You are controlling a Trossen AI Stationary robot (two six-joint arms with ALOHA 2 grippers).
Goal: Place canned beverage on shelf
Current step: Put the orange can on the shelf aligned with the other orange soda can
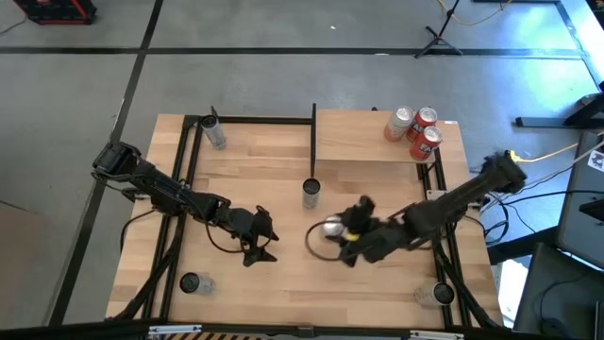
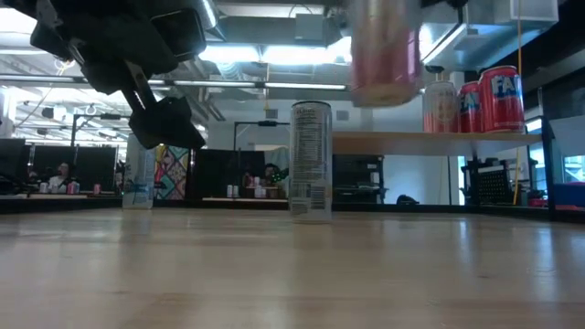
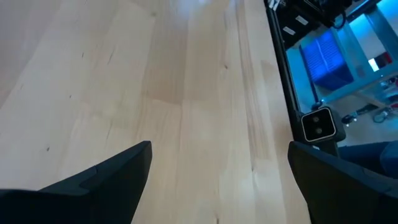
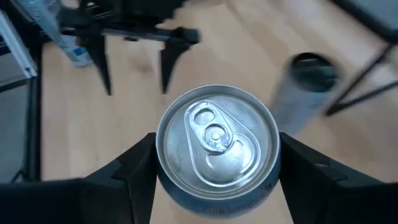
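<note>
My right gripper (image 1: 334,230) is shut on a canned beverage with a silver top (image 4: 216,140), held above the table's middle. In the low view the can (image 2: 384,50) shows pinkish and well above the tabletop. The shelf (image 1: 363,137), a pale board on thin black posts, stands at the far right and carries two red cans (image 1: 415,127) and a paler, pinkish one. My left gripper (image 1: 260,240) is open and empty over the table left of the middle, and its fingers show apart in the left wrist view (image 3: 217,177). My right gripper pinches the can's side wall just below the top rim (image 4: 163,163) between its two fingers (image 4: 127,171), one on each side. The fingers come from above at a slant. The can is upright, top up, lifted clear of the table.
A slim silver can (image 1: 310,194) stands on the table just beyond the held can, and it also shows in the low view (image 2: 311,160). More cans stand at the far left (image 1: 214,133), near left (image 1: 193,281) and near right (image 1: 436,295). A black frame (image 1: 312,142) runs around the table.
</note>
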